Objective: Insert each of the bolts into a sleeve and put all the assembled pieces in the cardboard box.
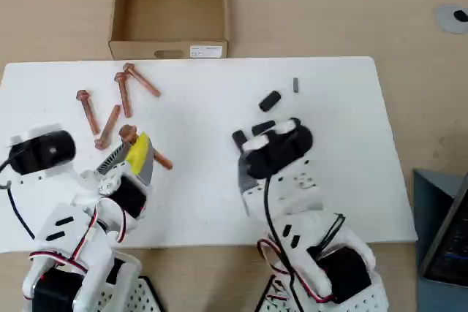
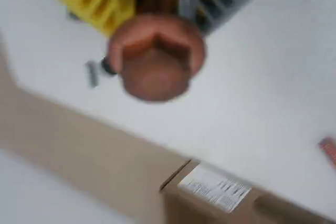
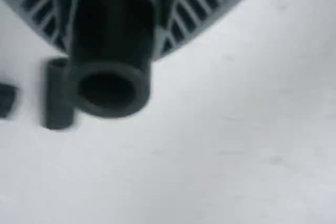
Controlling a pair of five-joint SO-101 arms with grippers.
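From the high view, my left gripper [image 1: 136,148] sits at the near left of the white mat [image 1: 329,180], jaws clamped on a copper bolt [image 1: 129,134], with the loose bolts [image 1: 108,126] just beyond. My right gripper [image 1: 243,150] is mid-mat with a black sleeve [image 1: 239,139] at its tips. The spare sleeves [image 1: 270,100] lie nearby, and the cardboard box [image 1: 117,12] stands past the far edge. In the left wrist view, the jaws pinch the shank behind the hex head. In the right wrist view, the jaws are closed round the sleeve's barrel, its bore open outward. I judge both parts light, rigid and smooth, so apt to twist in a pinch. I'd grip mid-barrel and mid-shank, leaving the bore and the bolt's tip free.
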